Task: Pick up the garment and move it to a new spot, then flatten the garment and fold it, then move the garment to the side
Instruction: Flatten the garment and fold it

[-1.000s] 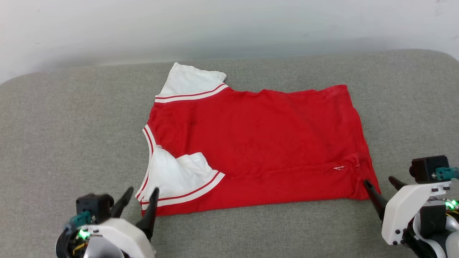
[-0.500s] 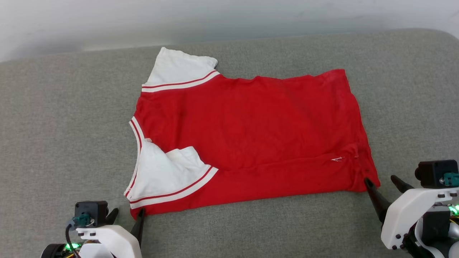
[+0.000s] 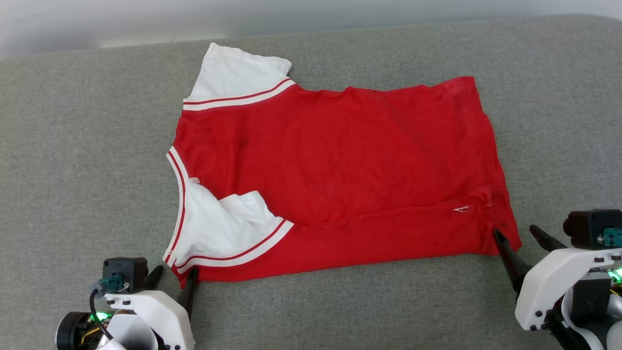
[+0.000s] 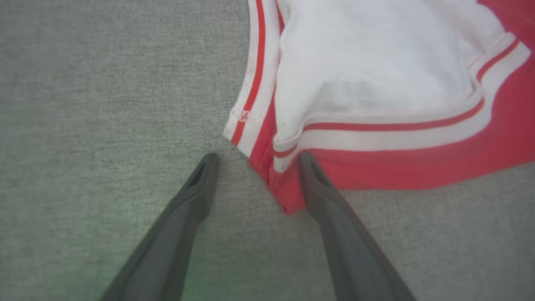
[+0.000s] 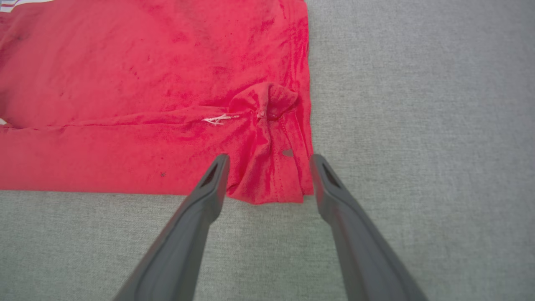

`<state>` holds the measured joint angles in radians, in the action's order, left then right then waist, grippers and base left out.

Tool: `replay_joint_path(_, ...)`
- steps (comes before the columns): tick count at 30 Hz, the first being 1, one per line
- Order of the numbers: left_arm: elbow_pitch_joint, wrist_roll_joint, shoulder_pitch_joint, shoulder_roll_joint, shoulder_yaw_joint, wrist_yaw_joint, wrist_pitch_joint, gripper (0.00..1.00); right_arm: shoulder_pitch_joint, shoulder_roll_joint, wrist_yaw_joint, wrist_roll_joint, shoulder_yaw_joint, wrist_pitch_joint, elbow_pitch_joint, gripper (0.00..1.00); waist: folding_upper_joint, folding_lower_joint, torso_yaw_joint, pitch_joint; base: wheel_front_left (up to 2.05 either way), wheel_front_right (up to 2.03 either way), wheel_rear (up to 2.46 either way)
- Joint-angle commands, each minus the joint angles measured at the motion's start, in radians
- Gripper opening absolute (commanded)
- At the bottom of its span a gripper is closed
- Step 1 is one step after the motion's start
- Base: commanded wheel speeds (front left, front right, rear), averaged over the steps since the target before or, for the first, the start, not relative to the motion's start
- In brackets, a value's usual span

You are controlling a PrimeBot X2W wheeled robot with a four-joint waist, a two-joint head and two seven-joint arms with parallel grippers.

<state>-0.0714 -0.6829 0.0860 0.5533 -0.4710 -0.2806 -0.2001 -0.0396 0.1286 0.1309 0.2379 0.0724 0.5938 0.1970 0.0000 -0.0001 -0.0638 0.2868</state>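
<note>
The garment (image 3: 340, 165), a red T-shirt with white sleeves, lies spread on the grey surface, neck to the left, its near long edge folded over with the near sleeve (image 3: 223, 228) on top. My left gripper (image 3: 175, 276) stands open at the near neck-side corner (image 4: 284, 196), fingers straddling it. The right gripper (image 3: 517, 233) is open too, with the bunched near hem corner (image 5: 271, 184) between its fingers. No lettering shows; that side faces down or is hidden.
The grey fabric-covered surface (image 3: 73, 170) stretches wide on both sides of the shirt and in front of it. A pale wall (image 3: 311, 14) runs along its far edge.
The head camera has tilted down, so the whole scene sits higher in the picture. My left gripper has come down to the shirt's near left corner. The right gripper keeps its place at the hem corner.
</note>
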Motion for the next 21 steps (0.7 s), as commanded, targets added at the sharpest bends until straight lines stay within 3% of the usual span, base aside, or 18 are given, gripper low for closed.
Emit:
replay_joint_path(1,-0.055,-0.013,-0.028,-0.019,-0.03,0.006,-0.046,0.44,-0.009,0.007,0.0,-0.007,0.002,-0.006,-0.002,1.0,0.0,0.0001,0.002,-0.003,0.0,0.0,0.0)
replay_joint_path(2,-0.058,-0.018,-0.028,-0.022,-0.036,0.012,-0.049,0.11,-0.01,0.008,0.0,-0.009,0.001,-0.009,-0.005,1.0,0.0,0.0001,0.003,-0.007,0.0,0.0,0.0)
replay_joint_path(3,-0.059,-0.021,-0.028,-0.027,-0.04,0.018,-0.047,0.0,-0.01,0.011,0.0,-0.011,0.0,-0.011,-0.007,1.0,0.0,0.0001,0.005,-0.012,0.0,0.0,0.0)
replay_joint_path(9,-0.016,-0.035,-0.019,-0.042,-0.035,0.042,-0.011,0.0,-0.01,0.056,0.0,-0.047,-0.002,0.003,-0.019,1.0,0.0,0.0001,0.026,-0.047,0.0,0.0,0.0)
replay_joint_path(21,0.189,0.014,0.013,-0.002,-0.023,0.019,0.014,0.0,-0.035,0.075,0.0,-0.102,0.031,0.121,-0.088,1.0,0.0,0.0001,0.089,-0.034,0.0,0.0,0.0)
